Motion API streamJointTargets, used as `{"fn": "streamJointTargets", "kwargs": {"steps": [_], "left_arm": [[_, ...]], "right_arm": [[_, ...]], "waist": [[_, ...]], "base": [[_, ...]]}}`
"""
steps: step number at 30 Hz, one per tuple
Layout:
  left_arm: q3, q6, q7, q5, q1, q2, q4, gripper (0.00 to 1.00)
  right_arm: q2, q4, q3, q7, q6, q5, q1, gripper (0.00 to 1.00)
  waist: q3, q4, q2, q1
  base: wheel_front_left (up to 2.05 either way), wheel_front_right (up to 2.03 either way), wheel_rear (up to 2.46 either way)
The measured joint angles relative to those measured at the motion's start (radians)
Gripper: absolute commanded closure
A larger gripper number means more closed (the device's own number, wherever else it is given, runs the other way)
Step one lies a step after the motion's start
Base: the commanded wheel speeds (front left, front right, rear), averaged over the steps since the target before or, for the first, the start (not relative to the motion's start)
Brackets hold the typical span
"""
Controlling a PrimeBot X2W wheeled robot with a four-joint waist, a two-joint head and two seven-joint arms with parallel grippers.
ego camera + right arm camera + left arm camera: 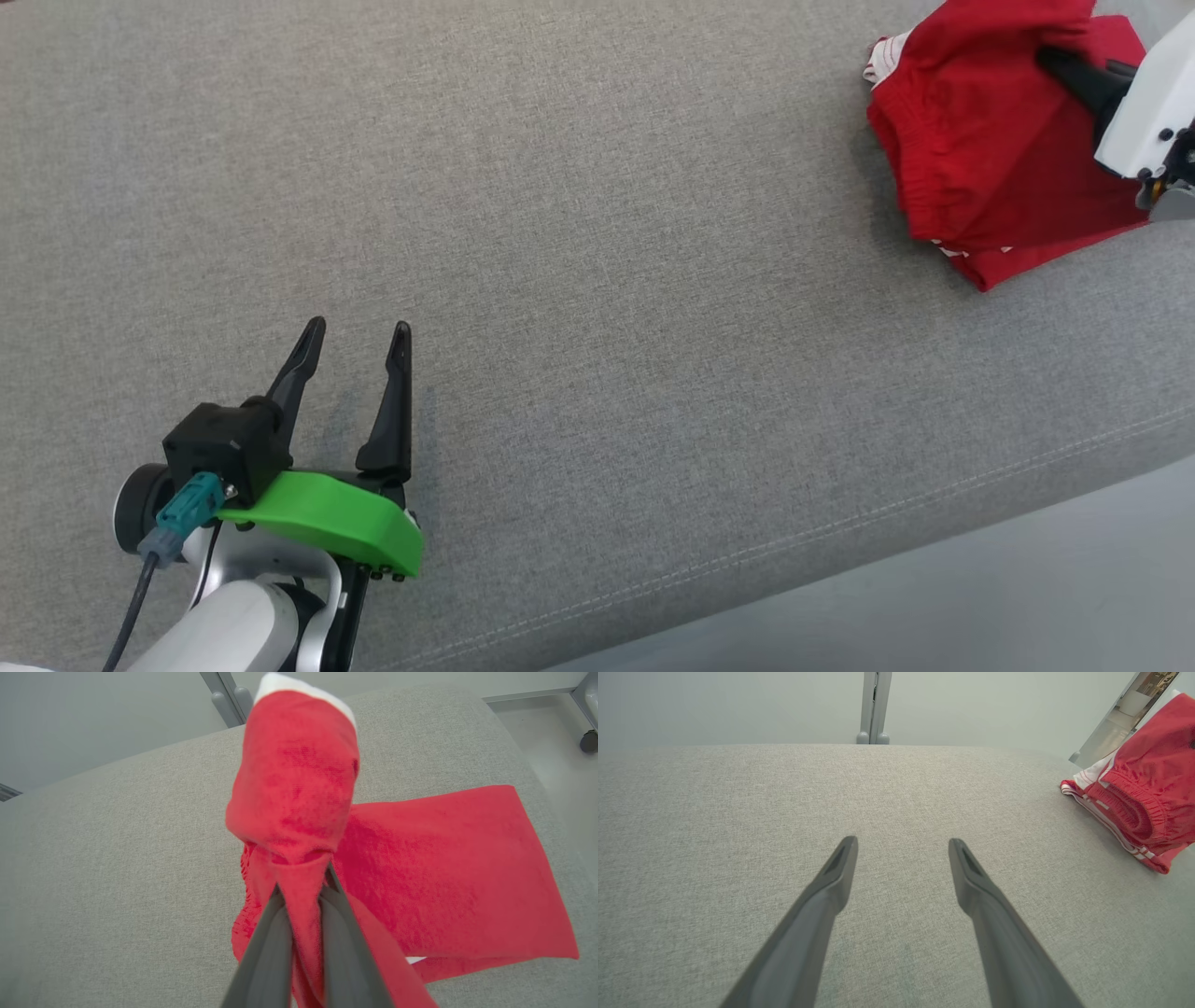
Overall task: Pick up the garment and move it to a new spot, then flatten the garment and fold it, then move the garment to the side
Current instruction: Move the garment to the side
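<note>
Garment (971, 149), red, white-striped trim, elastic waistband, bunched, possibly shorts

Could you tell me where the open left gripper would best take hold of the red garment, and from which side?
Probably the gathered elastic waistband of the red garment, approached from the robot's left, the side facing the left gripper. That rim stands raised off the grey cushion and gapes, so one finger could slip in, and it lies apart from the fold that the right gripper pinches.

Arms well apart
Left gripper (359, 325) fingers spread wide; right gripper (303, 884) pinched tight on the garment (444, 872).
</note>
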Motion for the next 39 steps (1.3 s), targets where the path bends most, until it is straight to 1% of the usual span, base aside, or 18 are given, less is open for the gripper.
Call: {"fn": "streamJointTargets", "kwargs": {"steps": [8, 14, 17, 20, 25, 26, 27, 28, 29, 33, 39], "left_arm": [[0.000, 0.017, 0.026, 0.015, -0.012, 0.028, -0.032, 0.00], [-0.002, 0.027, 0.052, 0.027, -0.026, 0.050, -0.054, 0.00], [-0.005, 0.034, 0.065, 0.034, -0.031, 0.058, -0.063, 0.00], [-0.011, 0.035, 0.075, 0.041, -0.035, 0.064, -0.071, 0.00], [-0.017, 0.044, 0.092, 0.050, -0.038, 0.079, -0.086, 0.00], [-0.019, 0.048, 0.094, 0.052, -0.039, 0.081, -0.092, 0.00], [-0.020, 0.049, 0.097, 0.054, -0.039, 0.082, -0.093, 0.00], [-0.021, 0.053, 0.100, 0.054, -0.039, 0.083, -0.094, 0.00], [-0.022, 0.053, 0.101, 0.055, -0.039, 0.085, -0.095, 0.00], [-0.028, 0.055, 0.109, 0.057, -0.039, 0.086, -0.099, 0.00], [-0.032, 0.058, 0.113, 0.057, -0.039, 0.087, -0.099, 0.00]], "right_arm": [[-0.064, 0.051, 0.034, -0.045, 0.000, -0.008, -0.017, 1.00], [-0.075, 0.127, 0.060, -0.136, 0.000, -0.041, -0.018, 1.00], [-0.084, 0.158, 0.093, -0.184, 0.000, -0.074, -0.031, 1.00], [-0.091, 0.195, 0.110, -0.232, 0.000, -0.083, -0.045, 1.00], [-0.107, 0.246, 0.171, -0.302, 0.000, -0.127, -0.074, 1.00], [-0.109, 0.276, 0.181, -0.323, 0.000, -0.132, -0.085, 0.94], [-0.109, 0.289, 0.188, -0.333, 0.000, -0.132, -0.087, 0.74], [-0.107, 0.302, 0.194, -0.356, 0.000, -0.136, -0.091, 0.45], [-0.108, 0.313, 0.206, -0.375, 0.000, -0.147, -0.098, 0.00], [-0.121, 0.346, 0.264, -0.472, 0.000, -0.210, -0.115, 0.00], [-0.106, 0.394, 0.325, -0.530, 0.000, -0.211, -0.116, 0.00]], "waist": [[0.038, -0.004, 0.0000, 0.0000], [0.070, -0.006, 0.0000, 0.0001], [0.086, -0.004, 0.0000, 0.0001], [0.100, 0.001, 0.0000, 0.0000], [0.120, 0.010, 0.0000, 0.0001], [0.126, 0.012, 0.0000, 0.0001], [0.128, 0.012, 0.0000, 0.0001], [0.130, 0.012, 0.0000, 0.0000], [0.130, 0.011, 0.0001, 0.0001], [0.129, 0.006, 0.0000, 0.0000], [0.119, -0.007, 0.0000, 0.0000]], "base": [[0.00, 0.00, 0.00], [0.00, 0.00, 0.00], [0.00, 0.00, 0.00], [0.00, 0.00, 0.00], [0.00, 0.00, 0.00], [0.00, 0.00, 0.00], [0.00, 0.00, 0.00], [0.00, 0.00, 0.00], [0.00, 0.00, 0.00], [0.00, 0.00, 0.00], [0.00, 0.00, 0.00]]}}
